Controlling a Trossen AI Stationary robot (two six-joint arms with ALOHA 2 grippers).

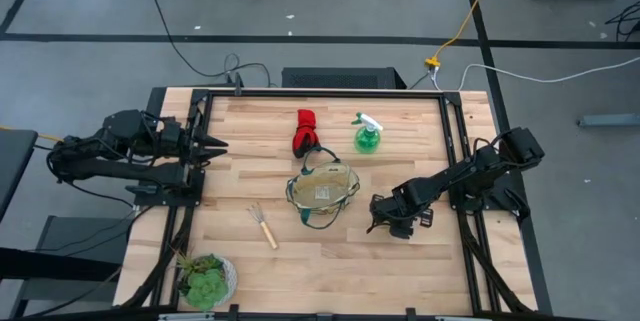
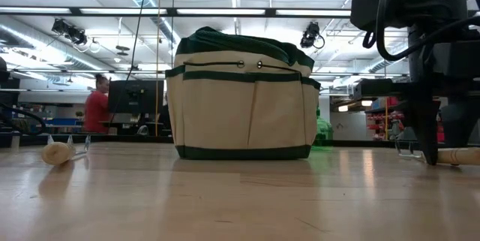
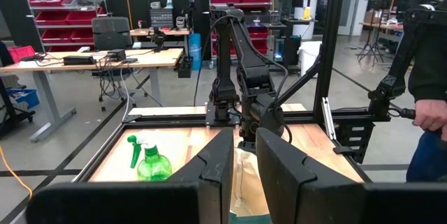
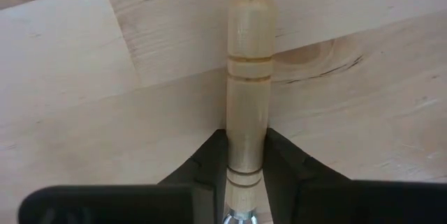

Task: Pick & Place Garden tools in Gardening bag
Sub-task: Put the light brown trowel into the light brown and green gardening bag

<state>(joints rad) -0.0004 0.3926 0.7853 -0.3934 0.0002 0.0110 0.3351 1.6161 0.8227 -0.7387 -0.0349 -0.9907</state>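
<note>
Squeezing the wooden handle of a rake [image 4: 246, 105] with my right gripper [image 4: 246, 155] on the table, just beside the gardening bag [image 1: 322, 193]. I should lift straight and slowly (no wobbling). My left gripper [image 1: 214, 146] waits at the table's edge, nearly closed, empty.

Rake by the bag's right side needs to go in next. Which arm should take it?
Right. The right gripper is already shut on that rake's wooden handle, close beside the gardening bag. The left gripper waits at the table's left edge, far from it.
</note>
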